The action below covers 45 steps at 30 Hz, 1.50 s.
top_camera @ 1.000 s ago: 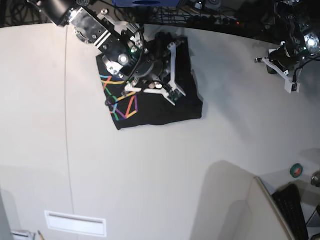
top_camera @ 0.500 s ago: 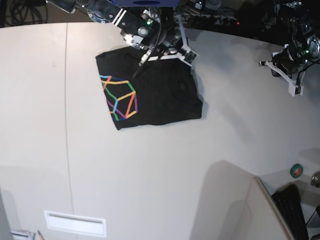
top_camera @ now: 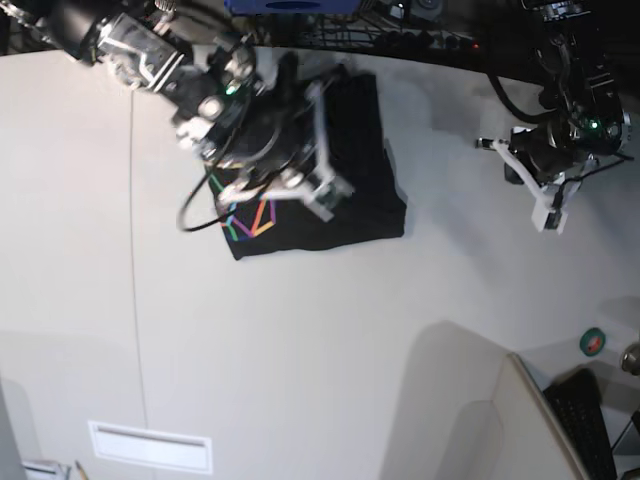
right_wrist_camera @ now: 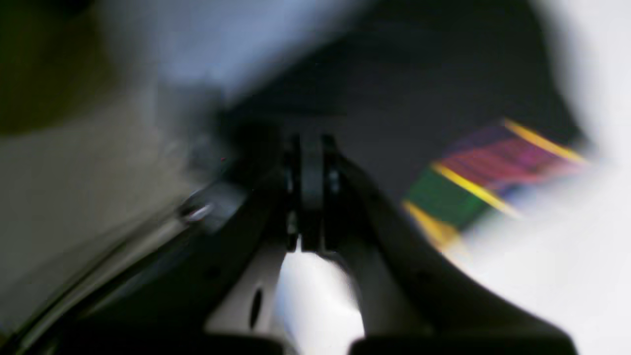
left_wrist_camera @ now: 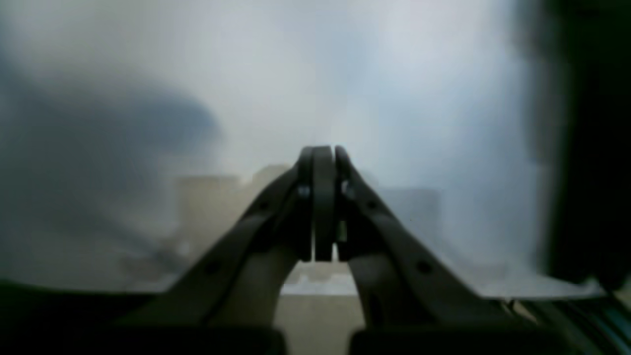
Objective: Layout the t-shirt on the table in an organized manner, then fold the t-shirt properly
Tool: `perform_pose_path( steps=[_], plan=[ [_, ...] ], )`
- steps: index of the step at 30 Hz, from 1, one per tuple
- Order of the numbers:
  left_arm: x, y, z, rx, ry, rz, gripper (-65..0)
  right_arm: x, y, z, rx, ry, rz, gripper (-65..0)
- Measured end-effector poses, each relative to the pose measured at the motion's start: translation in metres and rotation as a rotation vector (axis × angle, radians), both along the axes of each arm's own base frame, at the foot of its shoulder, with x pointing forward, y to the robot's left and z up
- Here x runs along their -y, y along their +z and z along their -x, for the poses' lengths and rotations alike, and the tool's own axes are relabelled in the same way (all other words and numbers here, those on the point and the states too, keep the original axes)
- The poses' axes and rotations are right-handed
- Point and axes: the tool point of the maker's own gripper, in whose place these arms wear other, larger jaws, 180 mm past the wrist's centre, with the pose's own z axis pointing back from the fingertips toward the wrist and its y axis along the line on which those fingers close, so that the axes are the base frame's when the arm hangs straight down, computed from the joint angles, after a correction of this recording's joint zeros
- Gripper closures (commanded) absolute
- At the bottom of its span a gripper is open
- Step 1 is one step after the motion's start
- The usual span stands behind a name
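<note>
White desk (top_camera: 300,350): folded black t-shirt (top_camera: 365,205) at twelve o'clock; both arms' jaws closed, empty. Folding appears unfinished; next, grip the t-shirt again.

1. White table (top_camera: 330,330), smooth top, fills most of the base view.
2. Thin dark seam line (top_camera: 137,300) runs front to back, well left of the t-shirt.
3. Black t-shirt (top_camera: 360,205) lies folded flat near the table's far edge; multicolour line print (top_camera: 250,218) on its left part.
4. White rectangular panel (top_camera: 150,446) sits near the front edge, in line with the seam.
5. Small green round object (top_camera: 594,342) at the table's right edge, far right of the t-shirt.
</note>
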Motion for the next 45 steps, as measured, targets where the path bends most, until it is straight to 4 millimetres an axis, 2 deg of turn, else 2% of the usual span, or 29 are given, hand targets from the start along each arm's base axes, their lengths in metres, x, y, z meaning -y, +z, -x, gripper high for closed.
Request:
perform_pose_path(
  steps=[1,2,4,7,9,11,14,18,21,25,32,37,40,43,45],
  plan=[
    [0.01,0.008,-0.007,0.019,-0.017,0.001,0.0,0.022,0.001,-0.016,0.006,-0.075,0.032,0.0],
    [0.023,0.015,-0.015,0.047,-0.031,0.021,-2.8,0.039,0.003,-0.028,0.007,-0.145,0.041,0.0],
    [0.047,0.02,-0.022,0.057,-0.068,0.045,-18.3,0.056,0.008,-0.041,0.008,-0.227,0.021,0.0],
    [0.09,0.012,-0.021,0.024,-0.15,0.11,-43.6,0.074,0.011,-0.051,0.012,-0.306,0.013,0.0],
    [0.105,0.01,-0.019,0.02,-0.178,0.138,-55.1,0.089,0.009,-0.053,0.02,-0.329,0.033,0.0],
    [0.114,0.008,-0.017,0.017,-0.183,0.181,-59.6,0.102,0.004,-0.048,0.0,-0.356,0.059,0.0],
    [0.13,-0.008,-0.006,-0.033,-0.171,0.316,-59.2,0.105,-0.002,-0.039,-0.023,-0.359,0.064,0.0],
    [0.127,-0.034,0.007,-0.11,-0.075,0.466,-59.4,0.104,-0.004,-0.036,-0.027,-0.358,0.064,0.0],
    [0.134,-0.048,0.014,-0.139,-0.046,0.529,-59.4,0.104,-0.006,-0.033,-0.035,-0.358,0.063,0.0],
    [0.142,-0.05,0.006,-0.086,-0.018,0.58,-59.4,0.103,-0.007,-0.032,-0.036,-0.354,0.067,0.0],
    [0.143,-0.066,0.01,-0.128,0.011,0.613,-59.4,0.103,-0.007,-0.032,-0.037,-0.354,0.066,0.0],
    [0.17,-0.069,-0.001,-0.117,-0.053,0.642,-59.4,0.102,-0.007,-0.032,-0.037,-0.353,0.064,0.0],
    [0.189,-0.072,0.001,-0.119,-0.083,0.68,-59.4,0.103,-0.007,-0.032,-0.037,-0.354,0.065,0.0],
    [0.195,-0.076,0.002,-0.136,-0.08,0.71,-59.1,0.103,-0.008,-0.03,-0.042,-0.357,0.065,0.0],
    [0.195,-0.077,0.001,-0.137,-0.079,0.72,-53.3,0.107,-0.008,-0.031,-0.039,-0.378,0.051,0.0]
  ],
)
